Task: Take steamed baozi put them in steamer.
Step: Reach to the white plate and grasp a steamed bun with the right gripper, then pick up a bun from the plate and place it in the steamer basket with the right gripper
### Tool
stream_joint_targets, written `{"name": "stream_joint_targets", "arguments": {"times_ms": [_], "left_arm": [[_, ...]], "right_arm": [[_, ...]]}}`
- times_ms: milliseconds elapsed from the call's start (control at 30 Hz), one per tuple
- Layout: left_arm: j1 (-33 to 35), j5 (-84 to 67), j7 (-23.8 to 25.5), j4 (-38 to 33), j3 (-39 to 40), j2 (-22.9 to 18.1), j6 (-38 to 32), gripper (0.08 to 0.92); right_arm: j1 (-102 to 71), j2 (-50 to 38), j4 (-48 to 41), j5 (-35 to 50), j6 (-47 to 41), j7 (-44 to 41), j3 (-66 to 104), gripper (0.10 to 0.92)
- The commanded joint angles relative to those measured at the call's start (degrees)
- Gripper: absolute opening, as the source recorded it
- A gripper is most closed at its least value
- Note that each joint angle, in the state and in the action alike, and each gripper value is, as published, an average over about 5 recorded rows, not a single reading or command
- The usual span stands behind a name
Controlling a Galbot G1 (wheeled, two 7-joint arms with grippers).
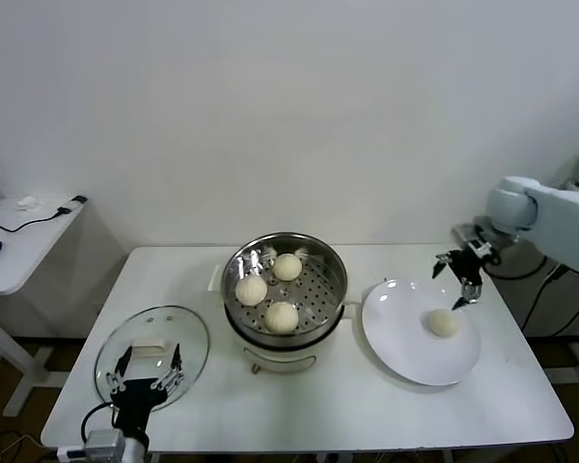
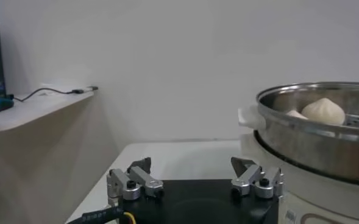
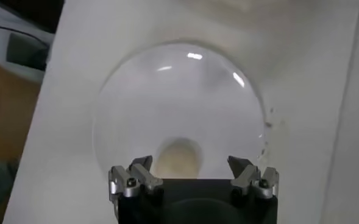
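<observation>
So far, three baozi lie in the steamer (image 1: 234,280): one (image 1: 288,266) toward the back, one (image 1: 251,289) on the robot's left side, one (image 1: 281,315) at the front. The fourth baozi (image 1: 443,323) is not yet moved; it sits on the plate (image 1: 396,338), on the robot's right side of the steamer. So I judge the task as three parts done out of four, with one pick and one placing left.

The right tool (image 1: 460,280) hangs over the far edge of the plate, near the last baozi but apart from it. Its jaws stand wide open and hold nothing. In the right wrist view the baozi (image 3: 178,159) shows between the two fingers, partly hidden by the tool body. The left tool (image 1: 147,371) is held high at the front left of the counter (image 1: 367,405), over the glass lid (image 1: 179,328), also open and empty.

About direction: the baozi is round, so it has no real long axis and does not point to any side. In the left wrist view one baozi (image 2: 323,111) in the steamer shows a small peak at its top, pointing up. Whether the one on the plate also has its peak up, I cannot tell. A grasp from above should work from any angle, in my judgement.
</observation>
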Motion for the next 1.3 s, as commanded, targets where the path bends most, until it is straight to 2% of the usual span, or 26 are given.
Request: {"name": "stream_joint_targets", "arguments": {"times_ms": [33,533,933,1300], "left_arm": [[-0.1,0.3,0.0,0.8,0.0,-0.2,0.0,0.823],[0.1,0.6,0.0,0.9,-0.2,0.0,0.0,0.823],[0.4,0.7,-0.1,0.4,0.1,-0.1,-0.1,0.823],[0.4,1.3,-0.1,0.2,0.5,-0.3,0.0,0.823]], "right_arm": [[-17.2,-2.2,-7.7,-6.8,-3.6,2.1,12.9,0.823],[-22.8,4.0,-12.2,-9.4,-5.1,6.3,19.0,0.823],[-22.1,5.3,-12.5,-9.3,-6.5,6.4,19.1,0.818],[-19.1,4.6,-10.8,-7.1,-6.2,4.0,18.8,0.729]]}}
